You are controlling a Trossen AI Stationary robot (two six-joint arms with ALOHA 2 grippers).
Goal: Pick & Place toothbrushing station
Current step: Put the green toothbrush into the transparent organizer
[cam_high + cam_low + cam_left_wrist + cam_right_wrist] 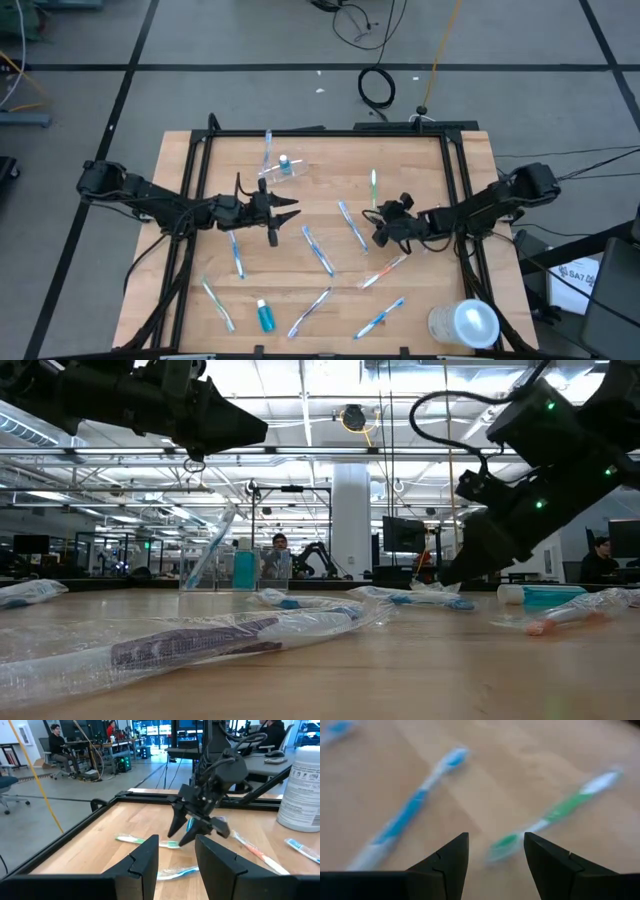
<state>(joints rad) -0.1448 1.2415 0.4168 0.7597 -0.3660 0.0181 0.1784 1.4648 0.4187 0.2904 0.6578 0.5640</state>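
Reaching is the step in hand: the right gripper (494, 851), jaws open and empty, hangs over a thin green-and-white toothbrush (555, 814) on the wooden tabletop (460, 235). Next comes descent, then closing. The left gripper (284, 212) waits open near the small clear plastic cup (284, 167).

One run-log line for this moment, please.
left gripper: open, empty, mid-table | right gripper: open above green toothbrush | cup: holds one brush

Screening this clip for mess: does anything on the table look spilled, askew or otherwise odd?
Nothing spilled or broken. The toothbrushes lie scattered at all angles across the table, and one paste tube lies near the front edge, apart from the cup at the back. A big whitish cylinder stands upright at the front right corner.
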